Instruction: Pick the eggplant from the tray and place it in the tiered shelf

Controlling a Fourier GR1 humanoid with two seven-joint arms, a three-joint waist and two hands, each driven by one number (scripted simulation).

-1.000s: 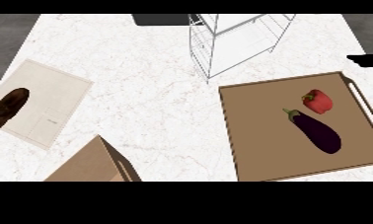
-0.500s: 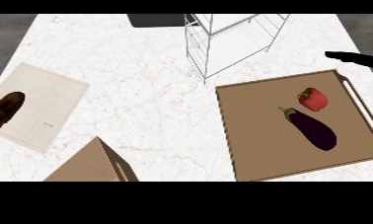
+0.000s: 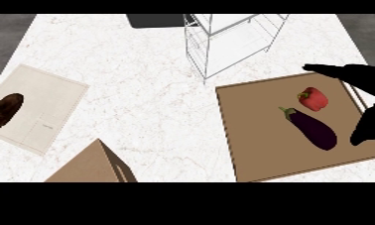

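Your right hand (image 3: 350, 76), fingers spread and grasping nothing, hangs over the tray's (image 3: 253, 144) far right edge, with the eggplant (image 3: 313, 130) just left of it beside 1 red pepper (image 3: 313, 99), the tiered shelf (image 3: 230, 40) beyond-left across bare marble counter (image 3: 147, 95).

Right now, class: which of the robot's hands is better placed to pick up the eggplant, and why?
The right hand. It hangs open over the tray, close beside the eggplant and red pepper. The left hand shows nowhere in the head view.
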